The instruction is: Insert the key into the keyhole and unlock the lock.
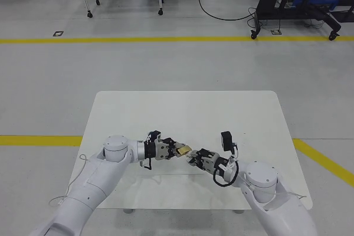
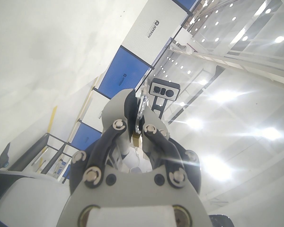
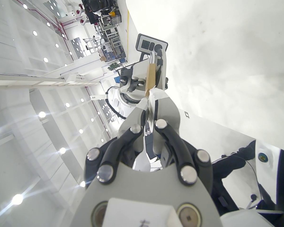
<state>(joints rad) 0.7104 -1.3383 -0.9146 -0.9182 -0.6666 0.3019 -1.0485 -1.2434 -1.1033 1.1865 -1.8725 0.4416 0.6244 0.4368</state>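
Clamped small brass padlock point(image 1: 183, 151) by shackle point(image 2: 143, 106) in left gripper point(image 1: 174, 148), long axis aimed at right gripper point(image 1: 193, 156), pinched together seemingly on key

My white counter point(image 1: 224, 112) stands on a pale grey floor point(image 1: 165, 65) crossed by yellow lines point(image 1: 135, 40). A dark wheeled cart point(image 1: 289, 9) stands beyond it. Blue wall panels point(image 2: 125, 74) and bright ceiling lights point(image 2: 279, 39) surround me.

Small brass padlock point(image 1: 183, 151), silver shackle point(image 3: 152, 57), held aloft, tilted
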